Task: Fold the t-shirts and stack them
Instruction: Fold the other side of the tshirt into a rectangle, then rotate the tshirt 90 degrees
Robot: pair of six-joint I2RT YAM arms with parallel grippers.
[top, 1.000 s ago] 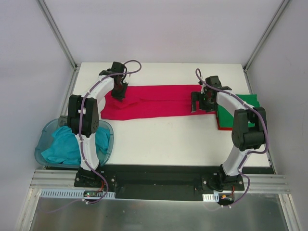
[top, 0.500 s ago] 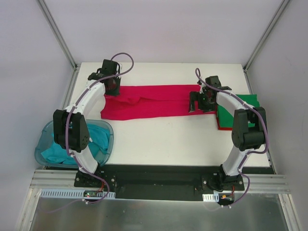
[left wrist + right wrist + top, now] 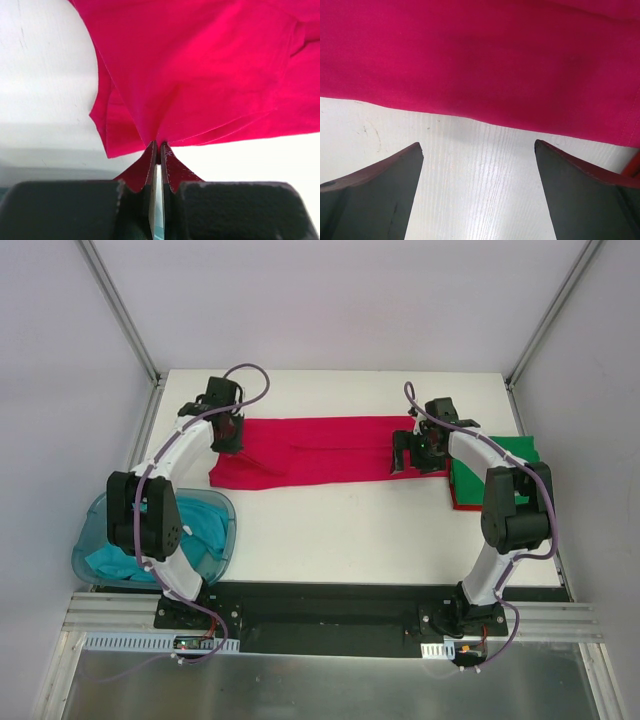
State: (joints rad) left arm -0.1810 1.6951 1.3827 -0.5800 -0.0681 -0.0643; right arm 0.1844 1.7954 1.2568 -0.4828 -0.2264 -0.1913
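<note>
A crimson red t-shirt [image 3: 320, 450] lies stretched in a long band across the back of the white table [image 3: 350, 530]. My left gripper [image 3: 231, 434] is shut on the band's left end. In the left wrist view the cloth [image 3: 200, 75] fans out from the closed tips of that gripper [image 3: 157, 146]. My right gripper [image 3: 412, 454] stands open over the band's right end. In the right wrist view it [image 3: 479, 150] spans bare table, just short of the shirt's edge [image 3: 480, 55]. A folded green t-shirt [image 3: 510, 455] lies on a folded red one [image 3: 463, 502] at the right. A teal t-shirt [image 3: 205, 530] lies in the tub.
The translucent blue tub [image 3: 228, 515] stands on the table's front left corner, partly behind my left arm. Grey walls and metal frame posts close in the table at the back and both sides. The folded stack sits close to the right edge.
My left gripper has moved up and slightly left with the shirt's end in it, drawing the cloth out straighter. The right arm has stayed where it was, open.
</note>
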